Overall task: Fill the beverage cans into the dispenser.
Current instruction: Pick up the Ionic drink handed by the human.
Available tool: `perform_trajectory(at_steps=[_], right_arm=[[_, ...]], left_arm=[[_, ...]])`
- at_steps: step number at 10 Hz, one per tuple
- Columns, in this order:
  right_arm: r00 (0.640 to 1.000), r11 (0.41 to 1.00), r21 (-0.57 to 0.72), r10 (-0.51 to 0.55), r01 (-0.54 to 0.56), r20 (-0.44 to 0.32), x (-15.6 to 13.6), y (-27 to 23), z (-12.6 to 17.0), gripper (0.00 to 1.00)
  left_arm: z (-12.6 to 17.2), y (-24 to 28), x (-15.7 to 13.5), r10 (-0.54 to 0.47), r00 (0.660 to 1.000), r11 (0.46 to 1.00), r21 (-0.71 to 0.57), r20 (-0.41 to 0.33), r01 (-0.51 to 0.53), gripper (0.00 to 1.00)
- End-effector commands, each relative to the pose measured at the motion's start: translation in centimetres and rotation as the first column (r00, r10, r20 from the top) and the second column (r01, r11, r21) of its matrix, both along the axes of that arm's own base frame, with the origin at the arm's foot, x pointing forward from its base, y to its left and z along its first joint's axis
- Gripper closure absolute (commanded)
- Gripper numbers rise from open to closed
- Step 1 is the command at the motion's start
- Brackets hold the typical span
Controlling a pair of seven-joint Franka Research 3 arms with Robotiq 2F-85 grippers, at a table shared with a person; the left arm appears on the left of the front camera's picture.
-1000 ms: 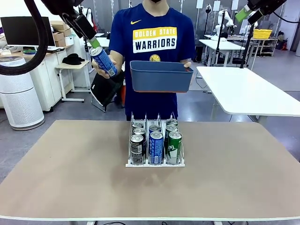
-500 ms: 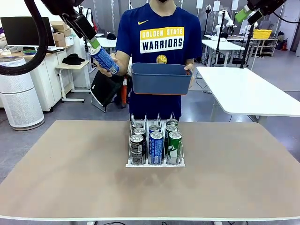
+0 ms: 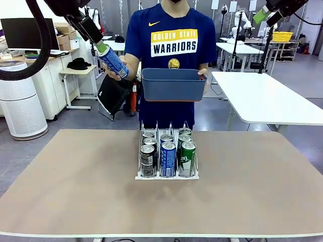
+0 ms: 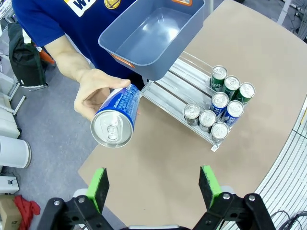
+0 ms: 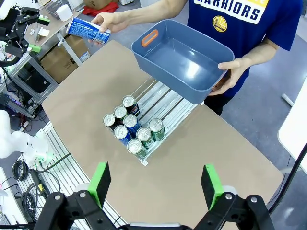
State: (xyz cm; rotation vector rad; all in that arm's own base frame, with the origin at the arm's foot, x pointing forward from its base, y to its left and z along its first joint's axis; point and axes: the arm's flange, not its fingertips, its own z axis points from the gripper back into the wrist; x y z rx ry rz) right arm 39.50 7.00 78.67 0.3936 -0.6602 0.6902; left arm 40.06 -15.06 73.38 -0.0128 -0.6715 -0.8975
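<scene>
— Up at the left of the front view, what do we have by our left gripper (image 3: 101, 44)?

— We see a person's hand (image 3: 112, 73) holding up a slim blue aluminium can (image 3: 112, 62), tilted, its silver top just at our green fingertips. From the left wrist, that can (image 4: 115, 122) sits above and between our fingers (image 4: 99, 186), nearer one of them and clear of both; the jaws stand wide apart, gripping nothing.

— And the middle?

— The person's other hand (image 5: 230, 78) holds a blue-grey rectangular plastic bin (image 3: 173, 83) above the table's far edge. Below it, on the tan table (image 3: 75, 186), stands the clear plastic three-lane dispenser (image 3: 167, 154), holding eight cans: black in our left lane, blue in the middle, green on the right.

— The right side?

— Our right gripper (image 3: 267, 15) hangs high, fingers (image 5: 100, 182) spread wide, empty, well apart from the rack.
</scene>
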Motion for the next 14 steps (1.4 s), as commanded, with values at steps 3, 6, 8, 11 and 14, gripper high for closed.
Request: perform_trajectory(at_steps=[3,6,8,11,14], right_arm=[[1.0,1.0,0.003,0.005,-0.005,-0.003,-0.3,0.0,-0.2,0.0],[1.0,1.0,0.003,0.005,-0.005,-0.003,-0.3,0.0,-0.2,0.0],[1.0,1.0,0.003,0.005,-0.005,-0.003,-0.3,0.0,-0.2,0.0],[1.0,1.0,0.003,0.005,-0.005,-0.003,-0.3,0.0,-0.2,0.0],[1.0,1.0,0.003,0.005,-0.005,-0.003,-0.3,0.0,-0.2,0.0]], left_arm=[[-2.2,0.4,2.2,0.014,0.998,0.999,0.028,0.069,-0.016,0.0],[-2.9,0.7,2.5,0.035,0.989,0.999,-0.038,0.142,-0.03,0.0],[-3.3,1.6,3.4,0.033,0.991,0.997,-0.078,0.129,-0.023,0.0],[-4.0,2.5,4.3,0.042,0.992,0.992,-0.125,0.119,-0.027,0.0],[-4.9,3.1,5.2,0.045,0.995,0.988,-0.152,0.091,-0.031,0.0]])
